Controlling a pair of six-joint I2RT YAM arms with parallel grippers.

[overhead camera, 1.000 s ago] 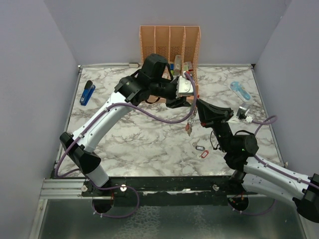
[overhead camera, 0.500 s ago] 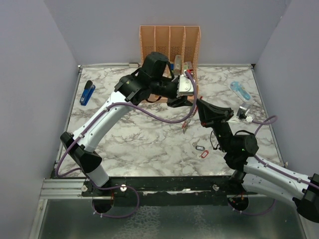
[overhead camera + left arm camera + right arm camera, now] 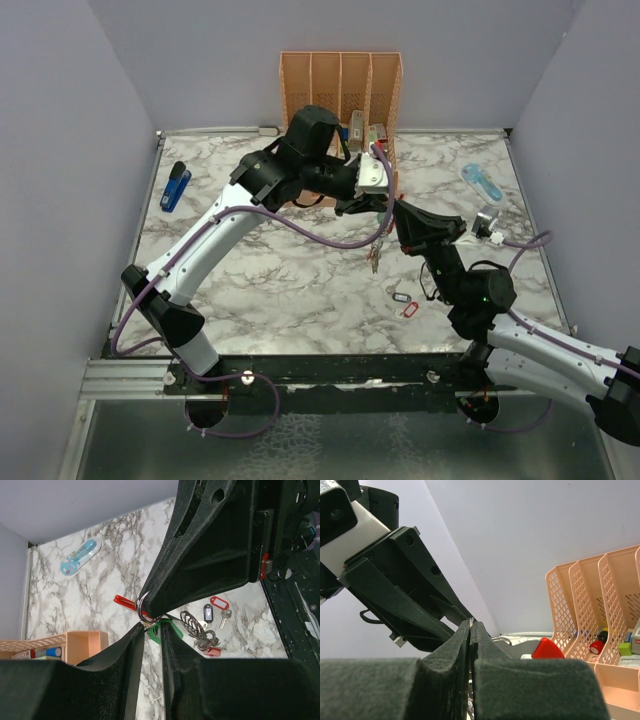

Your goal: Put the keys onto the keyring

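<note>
In the top view, the left gripper (image 3: 370, 206) and the right gripper (image 3: 394, 212) meet tip to tip just past the centre of the marble table (image 3: 270, 290), towards 1 o'clock. A bunch of keys (image 3: 375, 257) hangs below that point, and the keyring itself is hidden between the two claws. A black-tagged key (image 3: 401, 296) and a red-tagged key (image 3: 408, 310) lie apart from it at 5 o'clock. A peach file organizer (image 3: 340, 80) stands at 12 o'clock, a blue stapler (image 3: 176, 186) lies at 10 o'clock, and a pale blue oblong object (image 3: 482, 181) lies at 2 o'clock.

In the left wrist view, the left claw's jaws are narrow. A green key tag (image 3: 162, 630) sits in the gap at their tips, but I cannot tell whether the pads press on it. The right claw comes in from 1 o'clock and its tip is clamped on the keyring (image 3: 122, 600), whose red bar sticks out towards 9 o'clock. A silver split ring (image 3: 140, 607) hangs round the bar, and the bunch dangles at 4 o'clock of it. The two loose keys lie on the table beyond.

In the right wrist view, the right claw's fingers are pressed together with only a hairline between them. The left claw fills the area towards 10 o'clock and the organizer stands at 3 o'clock. A red wedge (image 3: 547, 650) shows beside it, and I cannot tell what it is.
</note>
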